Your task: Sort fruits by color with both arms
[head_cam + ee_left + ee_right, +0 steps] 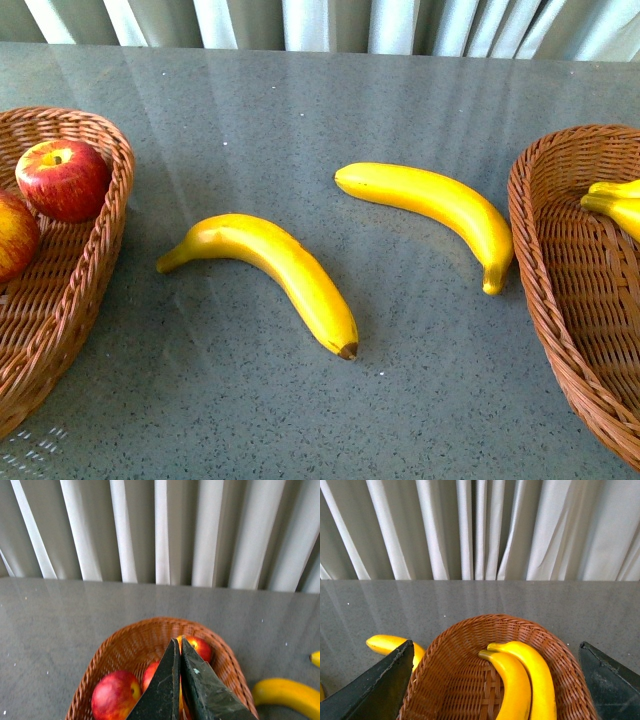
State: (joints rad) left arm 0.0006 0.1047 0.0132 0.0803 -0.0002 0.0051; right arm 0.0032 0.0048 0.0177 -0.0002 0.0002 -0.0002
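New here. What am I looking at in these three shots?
A two-armed robot sorting fruit. The front view is from a camera on its body; neither arm shows there. On the grey table lie a near banana and a far banana. The left basket holds apples; the right basket holds bananas. The other two views come from wrist cameras. The left tool is shut, above the apples, holding nothing. The right tool is open over the right basket, empty.

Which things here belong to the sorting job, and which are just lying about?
Job: left banana, right banana, apples, basketed bananas, left basket, right basket.
Lying about: table, curtains.
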